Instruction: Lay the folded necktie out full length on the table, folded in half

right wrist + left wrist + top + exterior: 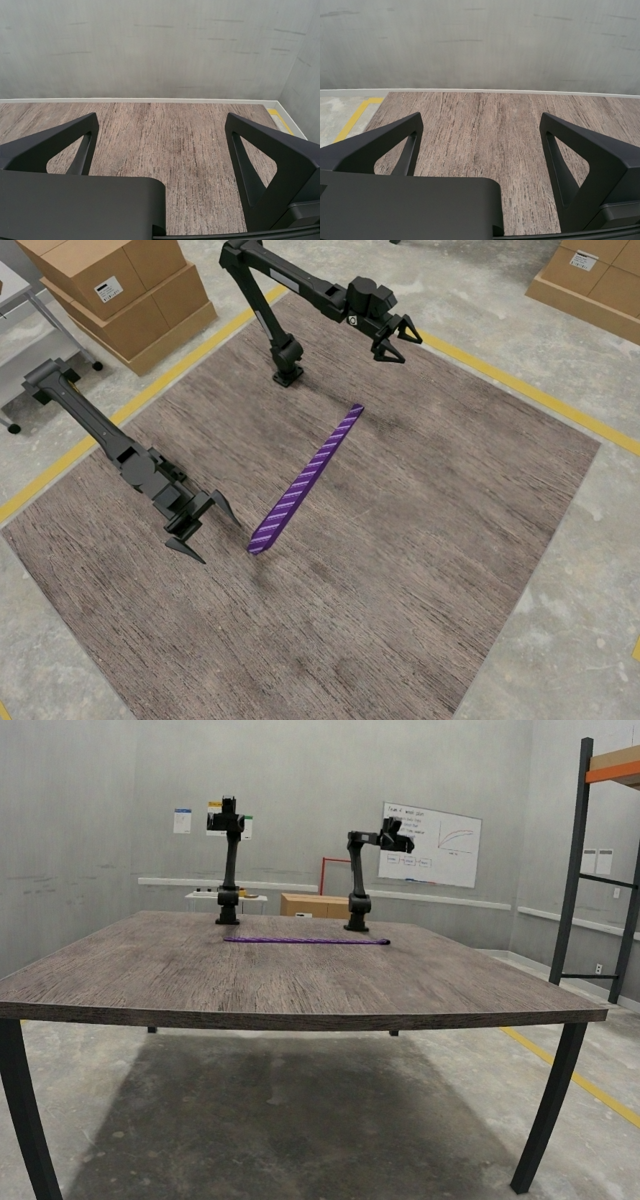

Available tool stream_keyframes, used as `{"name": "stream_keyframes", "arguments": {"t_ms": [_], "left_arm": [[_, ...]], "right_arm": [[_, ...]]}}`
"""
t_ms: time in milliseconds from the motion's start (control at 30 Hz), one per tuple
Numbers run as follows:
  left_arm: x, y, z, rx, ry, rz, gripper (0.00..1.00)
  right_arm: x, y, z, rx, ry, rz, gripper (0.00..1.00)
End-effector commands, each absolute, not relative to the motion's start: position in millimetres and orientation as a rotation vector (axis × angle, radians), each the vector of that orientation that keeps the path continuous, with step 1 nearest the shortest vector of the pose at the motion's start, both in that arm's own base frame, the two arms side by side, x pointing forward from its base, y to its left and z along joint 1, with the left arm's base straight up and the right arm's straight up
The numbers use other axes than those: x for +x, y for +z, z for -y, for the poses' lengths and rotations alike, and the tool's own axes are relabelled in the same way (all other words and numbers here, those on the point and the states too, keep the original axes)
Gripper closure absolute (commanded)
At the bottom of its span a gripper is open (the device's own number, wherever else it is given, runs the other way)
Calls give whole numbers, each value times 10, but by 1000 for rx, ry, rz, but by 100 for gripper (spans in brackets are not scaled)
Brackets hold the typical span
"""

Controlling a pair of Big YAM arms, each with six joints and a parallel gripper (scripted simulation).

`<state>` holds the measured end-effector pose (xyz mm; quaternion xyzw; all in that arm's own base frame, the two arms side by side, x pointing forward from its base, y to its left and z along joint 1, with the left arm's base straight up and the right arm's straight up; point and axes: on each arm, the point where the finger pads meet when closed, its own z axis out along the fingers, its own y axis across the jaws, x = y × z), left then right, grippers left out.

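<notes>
A purple striped necktie (301,486) (305,940) lies long and nearly straight on the wooden table (413,601) (310,983). Its wide end is near the right arm. Its narrow end, near the left arm, looks like a low dark loop in the exterior view. A darker purple layer shows along one side beneath the striped top layer, roughly lined up with it. My left gripper (412,352) (481,119) is open and empty, raised beyond the narrow end. My right gripper (222,545) (161,119) is open and empty, raised beside the wide end. Neither touches the tie.
The tie lies well inside the table's edges, in front of the two arm bases. Cardboard boxes (129,297) stand on the floor beyond the table. A white cart (31,328) is behind the right arm, and a whiteboard (454,859) hangs on the wall.
</notes>
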<state>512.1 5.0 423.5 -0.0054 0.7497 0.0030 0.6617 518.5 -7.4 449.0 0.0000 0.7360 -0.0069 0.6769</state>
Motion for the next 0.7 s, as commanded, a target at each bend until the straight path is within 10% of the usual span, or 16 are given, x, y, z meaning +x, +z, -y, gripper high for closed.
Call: {"name": "stream_keyframes", "arguments": {"t_ms": [0,667], "left_arm": [[5159,4673,-8,-3,3,-1619,10],[4839,3943,-74,-25,10,-1767,28]], "right_arm": [[5207,4813,3,0,1,-1591,0],[5207,4813,3,0,1,-1591,0]]}}
